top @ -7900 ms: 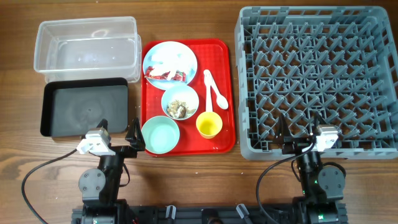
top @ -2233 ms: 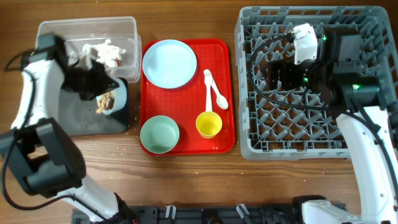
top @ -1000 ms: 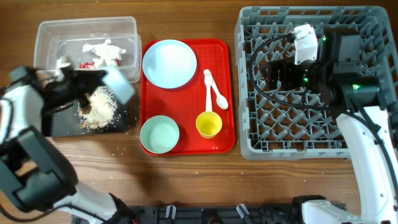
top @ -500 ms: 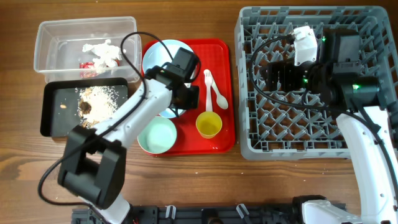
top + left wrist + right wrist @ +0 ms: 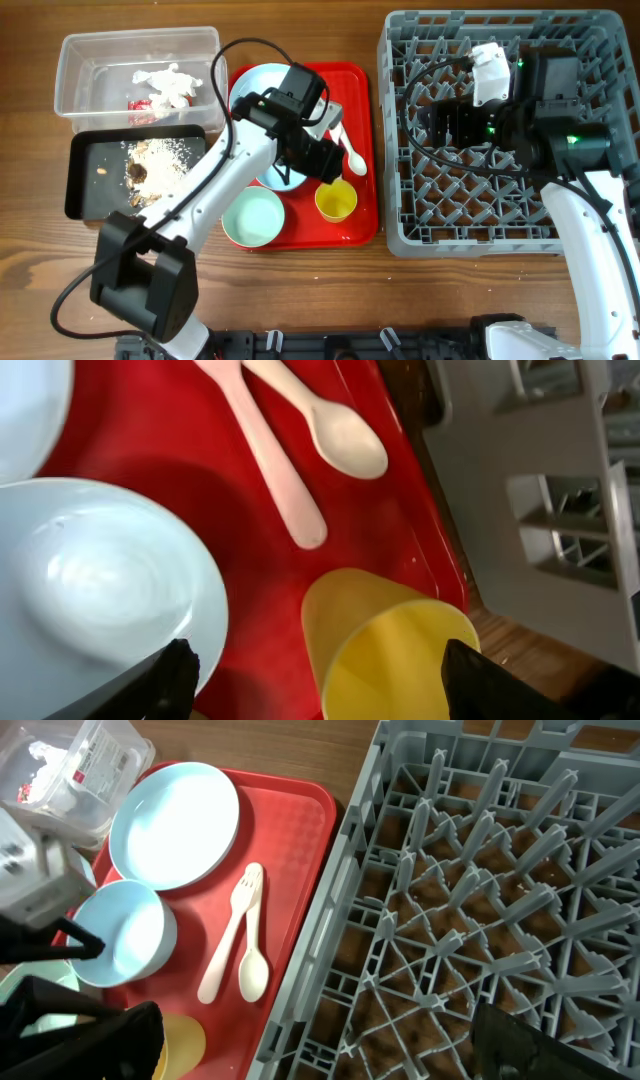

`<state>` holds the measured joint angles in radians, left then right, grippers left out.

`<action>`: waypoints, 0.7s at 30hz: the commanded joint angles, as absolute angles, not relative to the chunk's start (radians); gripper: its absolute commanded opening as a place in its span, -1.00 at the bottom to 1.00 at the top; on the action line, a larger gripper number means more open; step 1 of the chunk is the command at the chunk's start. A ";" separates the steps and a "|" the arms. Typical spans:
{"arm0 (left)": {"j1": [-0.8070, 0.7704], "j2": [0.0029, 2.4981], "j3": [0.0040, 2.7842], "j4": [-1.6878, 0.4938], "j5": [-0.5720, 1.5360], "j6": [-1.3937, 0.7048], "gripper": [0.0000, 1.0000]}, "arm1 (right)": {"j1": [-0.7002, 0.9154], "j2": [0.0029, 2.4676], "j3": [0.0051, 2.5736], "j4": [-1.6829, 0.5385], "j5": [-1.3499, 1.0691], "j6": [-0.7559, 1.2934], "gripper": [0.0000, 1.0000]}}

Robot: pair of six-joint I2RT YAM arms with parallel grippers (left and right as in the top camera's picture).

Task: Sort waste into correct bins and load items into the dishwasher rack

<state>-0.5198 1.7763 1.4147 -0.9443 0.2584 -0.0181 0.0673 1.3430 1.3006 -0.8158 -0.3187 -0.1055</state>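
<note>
L pincer (image 5: 320, 665) moved right; yellow cup (image 5: 395, 660) btwn fingers (image 5: 172, 672)

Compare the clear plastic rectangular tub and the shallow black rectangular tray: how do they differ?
The clear plastic rectangular tub is transparent with tall walls; the shallow black rectangular tray is opaque and low. The tub holds crumpled white paper and a red-and-white wrapper; the tray holds beige crumbly food scraps. Both are rectangular with similar footprints.
</note>
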 commanded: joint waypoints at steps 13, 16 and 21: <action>-0.550 1.901 1.393 -0.960 0.285 -0.112 -0.92 | 0.065 1.354 1.322 -0.808 -0.381 -0.047 0.90; -0.426 1.856 1.428 -0.948 0.693 -0.053 -0.92 | 0.067 1.375 1.320 -0.768 -0.590 0.004 0.90; -0.186 1.834 1.428 -0.847 1.380 -0.030 -0.92 | 0.081 1.511 1.320 -0.702 -0.992 -0.001 0.91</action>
